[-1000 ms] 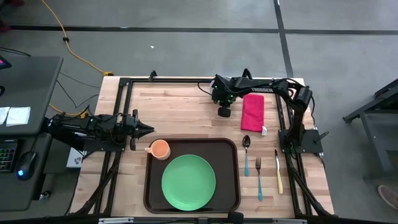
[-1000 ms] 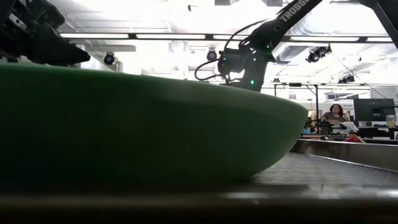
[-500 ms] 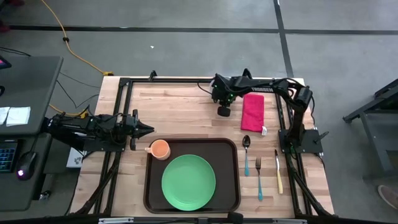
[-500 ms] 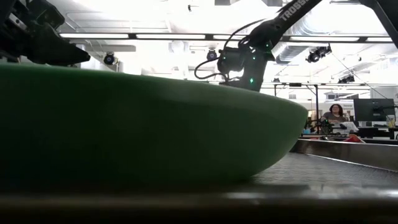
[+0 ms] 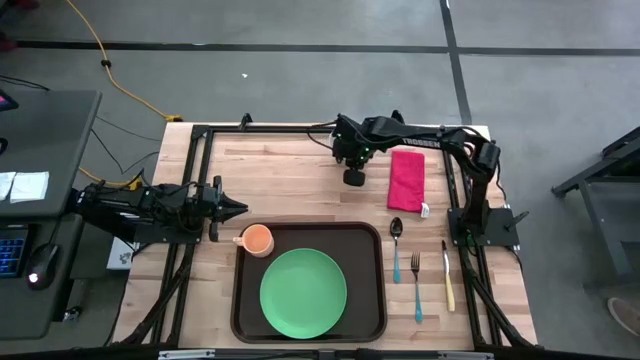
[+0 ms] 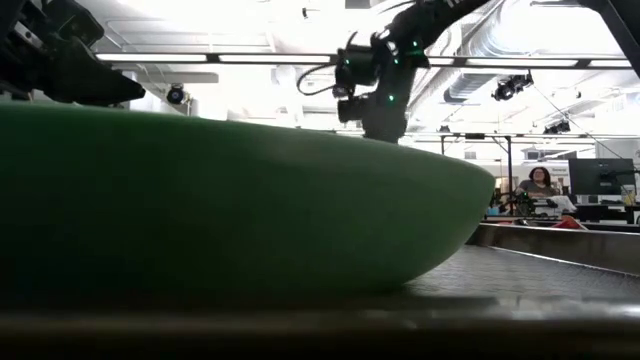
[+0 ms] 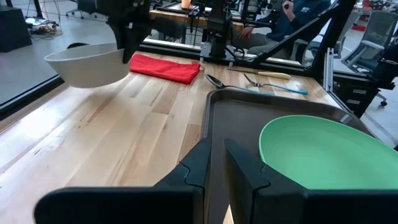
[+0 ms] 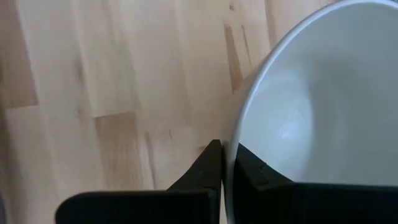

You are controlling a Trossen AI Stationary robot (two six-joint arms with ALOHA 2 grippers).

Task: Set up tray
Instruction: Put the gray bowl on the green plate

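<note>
Tray (image 5: 370,240) at table's near edge, green plate (image 5: 303,292) on it, right gripper (image 8: 225,163) pinching white bowl (image 7: 87,65) rim above the boards, left gripper (image 7: 216,163) nearly closed, empty, legible writing "TROSSEN" on right arm

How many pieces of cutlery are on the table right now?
3, all right of the tray: spoon nearest it, then fork, then knife outermost. None looks hidden.
</note>
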